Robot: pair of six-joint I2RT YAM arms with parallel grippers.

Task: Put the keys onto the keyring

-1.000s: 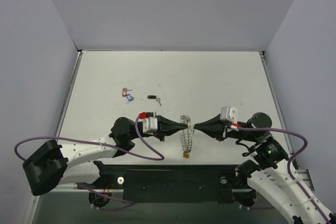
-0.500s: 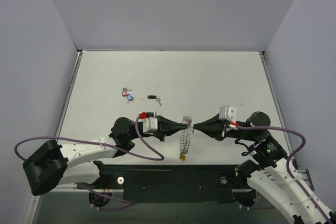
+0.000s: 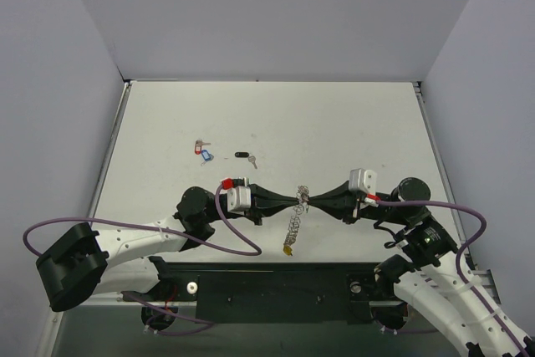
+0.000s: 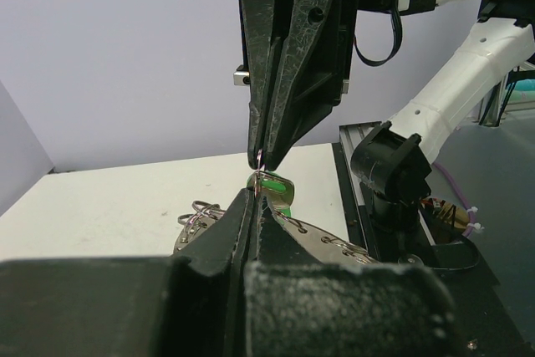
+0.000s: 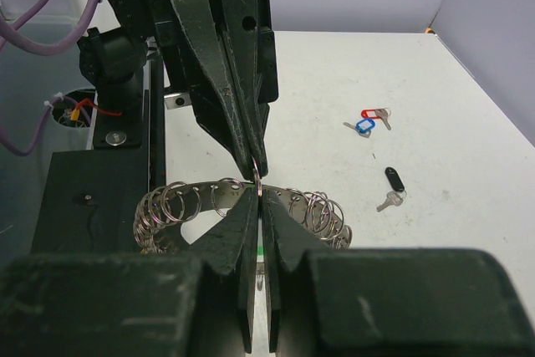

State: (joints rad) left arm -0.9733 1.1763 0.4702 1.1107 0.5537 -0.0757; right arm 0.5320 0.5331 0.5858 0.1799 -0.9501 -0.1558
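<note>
The keyring point(image 3: 292, 221) hangs off the table between my two grippers, its yellow tag point(image 3: 288, 250) lowest. My left gripper point(image 3: 298, 198) is shut on one of its small loops point(image 5: 257, 180) at the top of the band point(image 5: 305, 203). My right gripper point(image 3: 306, 199) nearly meets it tip to tip. It is shut on a thin metal piece joined to a green-headed key point(image 4: 272, 183), as far as I can tell. In the left wrist view the band point(image 4: 328, 245) runs under my left gripper point(image 4: 253, 196), with my right gripper point(image 4: 261, 156) just above the green key.
Red- and blue-tagged keys point(image 3: 201, 150) and a black-headed key point(image 3: 244, 156) lie on the white table point(image 3: 351, 123) behind the left arm. The right wrist view shows the coloured pair point(image 5: 368, 121) and the black one point(image 5: 393, 180). A black base plate point(image 3: 276, 286) runs along the near edge.
The two gripper tips have kept the small gap between them. The keyring has swung, its yellow tag drifting slightly left.
</note>
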